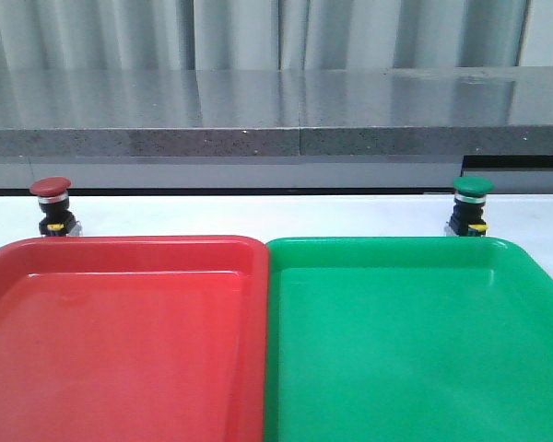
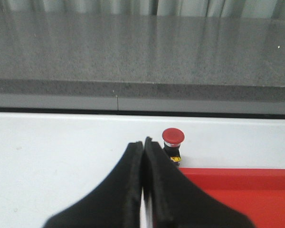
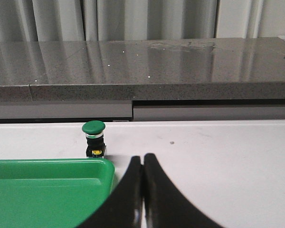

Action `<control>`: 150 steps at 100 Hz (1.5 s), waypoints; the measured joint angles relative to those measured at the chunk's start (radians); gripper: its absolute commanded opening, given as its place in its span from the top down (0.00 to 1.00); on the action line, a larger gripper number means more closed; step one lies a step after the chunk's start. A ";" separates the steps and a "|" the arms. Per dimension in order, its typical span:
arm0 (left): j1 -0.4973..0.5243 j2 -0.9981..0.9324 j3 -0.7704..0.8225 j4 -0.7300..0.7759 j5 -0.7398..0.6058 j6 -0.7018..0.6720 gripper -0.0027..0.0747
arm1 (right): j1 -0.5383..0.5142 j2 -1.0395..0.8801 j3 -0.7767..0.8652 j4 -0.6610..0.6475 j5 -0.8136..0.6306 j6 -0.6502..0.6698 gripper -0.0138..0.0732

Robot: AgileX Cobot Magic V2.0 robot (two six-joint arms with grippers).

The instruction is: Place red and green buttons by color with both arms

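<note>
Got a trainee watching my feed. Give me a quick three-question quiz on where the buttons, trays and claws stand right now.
1. True or false: the red button already sits inside the red tray.
2. Which tray is the green button standing behind: A red, B green?
3. Fill in: the left claw and right claw are both ____.

Key: 1 false, it stands on the table behind the tray. 2 B, the green tray. 3 shut.

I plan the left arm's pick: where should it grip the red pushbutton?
Probably on the black body under the cap of the red pushbutton, approaching from above. It stands upright behind the red tray; the wide cap overhangs. The left gripper is shut, so open first.
</note>
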 measured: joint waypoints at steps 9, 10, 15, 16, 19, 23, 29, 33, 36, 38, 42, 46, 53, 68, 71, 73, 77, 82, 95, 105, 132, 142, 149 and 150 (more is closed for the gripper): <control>-0.014 0.122 -0.076 -0.015 0.047 0.002 0.99 | 0.000 0.000 0.000 0.000 0.000 0.000 0.91; -0.018 0.131 -0.087 -0.017 0.050 0.005 0.98 | 0.000 0.000 0.000 0.000 0.000 0.000 0.91; -0.035 0.201 -0.129 -0.021 0.069 0.024 0.95 | 0.000 0.000 0.000 0.000 0.000 0.000 0.91; -0.038 0.209 -0.135 -0.023 0.072 0.028 0.94 | 0.000 0.000 0.000 0.000 0.000 0.000 0.91; -0.054 0.241 -0.164 -0.025 0.077 0.047 0.88 | 0.000 0.000 0.000 0.000 0.000 0.000 0.91; -0.069 0.287 -0.192 -0.025 0.082 0.058 0.80 | 0.000 0.000 0.000 0.000 0.000 0.000 0.91; -0.094 0.351 -0.238 -0.027 0.084 0.070 0.63 | 0.000 0.000 0.000 0.000 0.000 0.000 0.91; -0.108 0.385 -0.266 -0.030 0.084 0.074 0.49 | 0.000 0.000 0.000 0.000 0.000 0.000 0.91; -0.116 0.417 -0.282 -0.029 0.084 0.080 0.38 | 0.000 0.000 0.000 0.000 0.000 0.000 0.91; -0.121 0.429 -0.294 -0.029 0.084 0.080 0.34 | 0.000 0.000 0.000 0.000 0.000 0.000 0.91; -0.126 0.467 -0.311 -0.029 0.084 0.080 0.24 | 0.000 0.000 0.000 0.000 0.000 0.000 0.91; -0.129 0.505 -0.330 -0.029 0.084 0.080 0.18 | 0.000 0.000 0.000 0.000 0.000 0.000 0.91; -0.130 0.569 -0.361 -0.041 0.086 0.080 0.14 | 0.000 0.000 0.000 0.000 0.000 0.000 0.91; -0.130 0.707 -0.460 -0.070 0.098 0.080 0.14 | 0.000 0.000 0.000 0.000 0.000 0.000 0.91; -0.130 0.740 -0.481 -0.079 0.110 0.080 0.14 | 0.000 0.000 0.000 0.000 0.000 0.000 0.91; -0.130 0.754 -0.498 -0.084 0.119 0.080 0.14 | 0.000 0.000 0.000 0.000 0.000 0.000 0.91; -0.130 0.796 -0.528 -0.094 0.144 0.080 0.14 | 0.000 0.000 0.000 0.000 0.000 0.000 0.91; -0.130 0.845 -0.572 -0.102 0.179 0.080 0.14 | 0.000 0.000 0.000 0.000 0.000 0.000 0.91; -0.130 0.975 -0.693 -0.110 0.274 0.080 0.14 | 0.000 0.000 0.000 0.000 0.000 0.000 0.91; -0.130 1.056 -0.766 -0.111 0.318 0.080 0.14 | 0.000 0.000 0.000 0.000 0.000 0.000 0.91; -0.116 1.206 -0.875 -0.113 0.379 0.080 0.14 | 0.000 0.000 0.000 0.000 0.000 0.000 0.91; -0.106 1.238 -0.898 -0.113 0.379 0.080 0.14 | 0.000 0.000 0.000 0.000 0.000 0.000 0.91; -0.103 1.254 -0.913 -0.113 0.383 0.080 0.14 | 0.000 0.000 0.000 0.000 0.000 0.000 0.91; -0.103 1.255 -0.916 -0.113 0.383 0.080 0.14 | 0.000 0.000 0.000 0.000 0.000 0.000 0.91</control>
